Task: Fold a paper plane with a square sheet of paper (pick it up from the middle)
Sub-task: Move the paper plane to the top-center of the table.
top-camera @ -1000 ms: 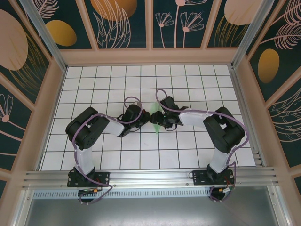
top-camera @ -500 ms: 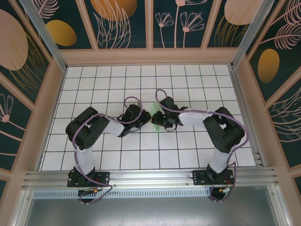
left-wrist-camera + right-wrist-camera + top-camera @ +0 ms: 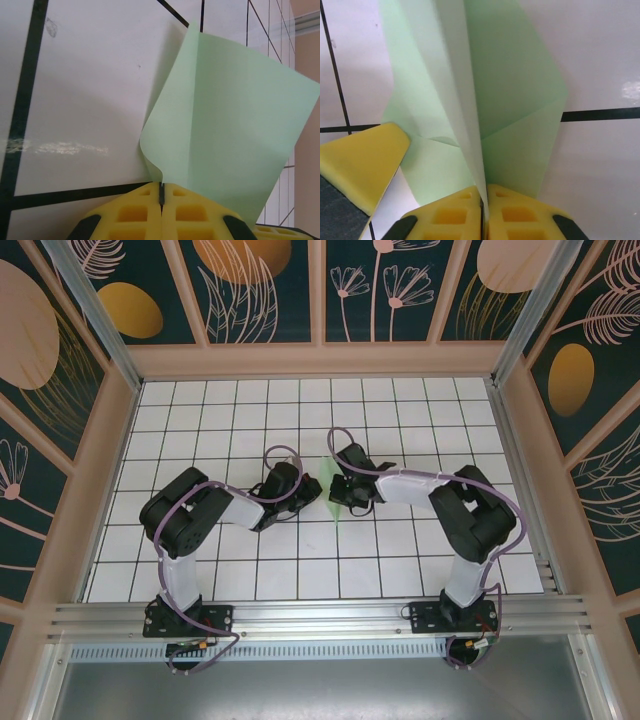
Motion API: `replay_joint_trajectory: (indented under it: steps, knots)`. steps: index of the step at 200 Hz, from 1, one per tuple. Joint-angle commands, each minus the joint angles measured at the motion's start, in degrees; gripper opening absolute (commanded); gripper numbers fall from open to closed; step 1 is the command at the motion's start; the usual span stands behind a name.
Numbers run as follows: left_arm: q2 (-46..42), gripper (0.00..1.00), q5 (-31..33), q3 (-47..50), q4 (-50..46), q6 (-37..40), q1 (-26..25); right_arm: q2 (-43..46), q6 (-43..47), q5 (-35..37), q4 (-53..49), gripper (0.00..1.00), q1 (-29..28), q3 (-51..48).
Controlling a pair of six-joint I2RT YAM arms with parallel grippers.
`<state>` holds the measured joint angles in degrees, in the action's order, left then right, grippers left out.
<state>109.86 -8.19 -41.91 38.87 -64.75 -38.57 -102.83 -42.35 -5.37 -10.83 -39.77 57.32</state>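
Mint-green and creased, the sheet of paper (image 3: 235, 125) stands on edge at the middle of the counter (image 3: 400, 550), where we see its long axis running near to far, clamped from the left by the closed left pincer (image 3: 161, 192) and from the right by the closed right pincer (image 3: 484, 200).

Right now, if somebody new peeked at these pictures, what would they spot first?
The pale green sheet of paper, creased and held up in the middle of the white tiled table. The left pincer and right pincer face each other there, each with yellow pads shut on it. Dark walls painted with orange blobs and pink plants stand all around.
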Motion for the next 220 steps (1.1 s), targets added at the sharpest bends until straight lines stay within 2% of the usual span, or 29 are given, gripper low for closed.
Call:
replay_joint_trajectory:
  steps: [1, 21, 56, 93, 141, 220]
  knots:
    - [-2.29, 0.11, -0.26, -0.63, -3.18, 1.27, 0.29, -0.88, 0.87, 2.98, -2.80, 0.07, -0.39, 2.14]
    - [-5.36, 0.31, 1.07, -0.52, -6.00, 2.18, 1.36, -0.56, 3.08, 5.79, -5.41, 0.04, -0.49, 3.78]
    - [-11.31, 0.59, 6.07, 0.43, -12.92, 5.12, 4.02, -1.35, 9.07, 11.50, -9.51, 0.04, -0.48, 7.05]
    - [-16.27, 0.76, 11.80, 1.89, -18.47, 7.15, 5.52, -4.84, 13.07, 14.54, -12.37, 0.06, -0.40, 10.97]
    - [-18.96, 0.87, 16.86, 3.04, -22.37, 8.00, 5.70, -8.78, 12.66, 15.16, -13.24, 0.09, -0.49, 14.77]
    - [-17.50, 0.90, 16.29, 2.99, -22.14, 7.78, 5.70, -13.01, 7.22, 15.16, -14.04, 0.17, -0.88, 17.70]
